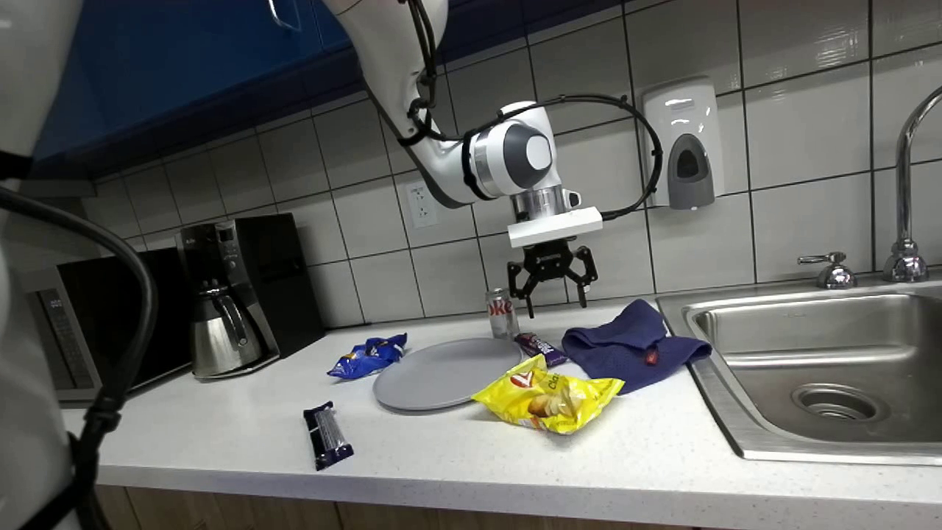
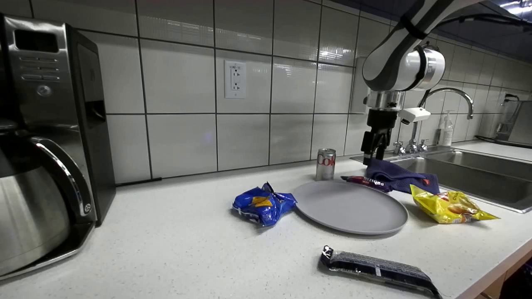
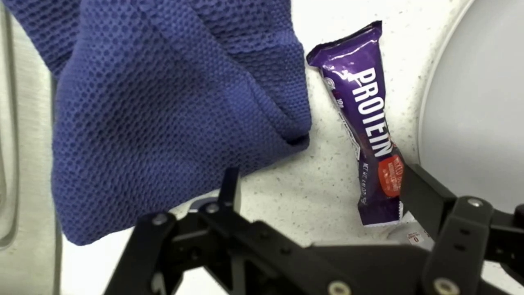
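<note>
Gripper (image 1: 556, 308): jaws spread, empty, apparently clear of the purple protein bar (image 3: 370, 119), which the counter (image 2: 166, 245) supports.

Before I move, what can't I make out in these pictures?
Purple foil protein bar: wrist view, smallest print too blurred to read.
Blue waffle-textured cloth: wrist view, cut off by the top edge; folds hide its underside.
Silver can with red lettering: wrist view, mostly hidden by the black two-fingered gripper.
Round grey plate: wrist view, cut off by top and right edges.
</note>
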`<action>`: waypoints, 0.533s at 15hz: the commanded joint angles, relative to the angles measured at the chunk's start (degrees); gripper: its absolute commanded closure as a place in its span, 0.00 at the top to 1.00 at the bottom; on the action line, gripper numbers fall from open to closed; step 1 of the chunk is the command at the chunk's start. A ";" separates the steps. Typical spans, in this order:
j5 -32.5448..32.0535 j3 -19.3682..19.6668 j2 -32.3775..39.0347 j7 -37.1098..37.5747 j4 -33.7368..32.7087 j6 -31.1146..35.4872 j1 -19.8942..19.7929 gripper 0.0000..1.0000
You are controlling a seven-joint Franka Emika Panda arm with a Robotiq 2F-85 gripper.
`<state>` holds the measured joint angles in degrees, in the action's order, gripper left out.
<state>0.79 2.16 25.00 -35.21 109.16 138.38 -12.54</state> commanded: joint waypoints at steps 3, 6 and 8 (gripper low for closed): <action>-0.37 -0.54 -0.03 0.25 -0.14 -0.25 -0.48 1.00; -0.85 -0.78 0.01 -1.05 0.20 0.37 -0.51 1.00; -1.49 -0.83 0.35 -1.54 0.20 0.87 -0.36 1.00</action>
<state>0.53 2.08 25.22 -35.27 109.27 138.50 -12.48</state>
